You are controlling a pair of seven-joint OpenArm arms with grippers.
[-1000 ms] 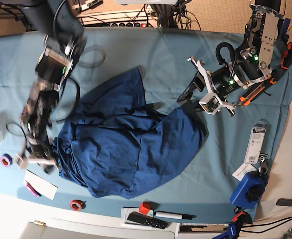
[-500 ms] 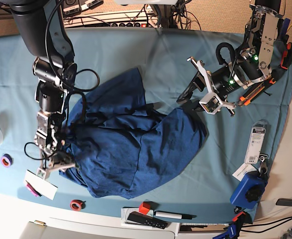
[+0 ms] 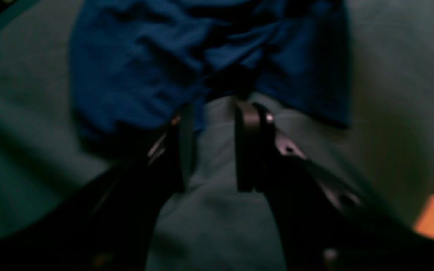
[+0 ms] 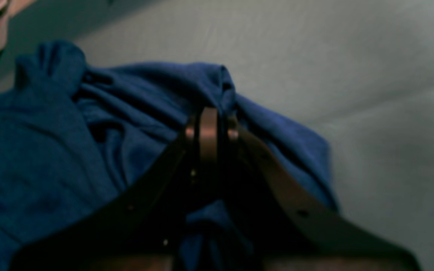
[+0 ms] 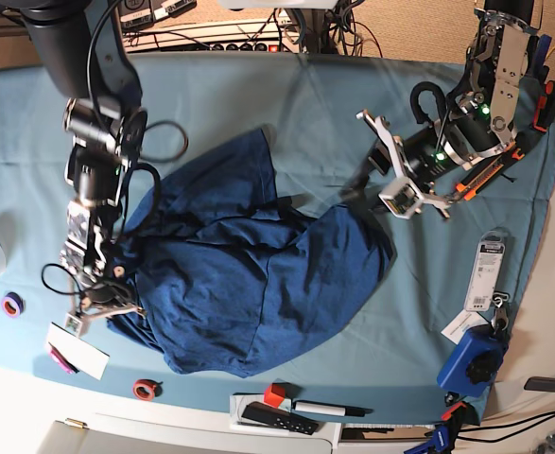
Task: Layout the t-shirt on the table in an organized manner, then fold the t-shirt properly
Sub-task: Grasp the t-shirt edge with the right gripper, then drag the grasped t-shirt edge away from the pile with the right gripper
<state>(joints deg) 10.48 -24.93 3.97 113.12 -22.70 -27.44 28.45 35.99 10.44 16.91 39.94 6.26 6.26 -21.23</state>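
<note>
On teal-draped counter (image 5: 258,85) | right end effector (image 4: 208,119) pinched crumpled navy fabric t-shirt (image 5: 249,274) edge | left end effector (image 3: 217,124) spread, empty | advice: pull outward slowly, keeping fabric taut

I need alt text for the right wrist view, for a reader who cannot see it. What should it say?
The right gripper, seen from just behind, has its fingers pinched shut on a raised fold of the crumpled dark blue t-shirt. The shirt fills the left and centre; the table with its light teal cover lies bare to the right.
</note>
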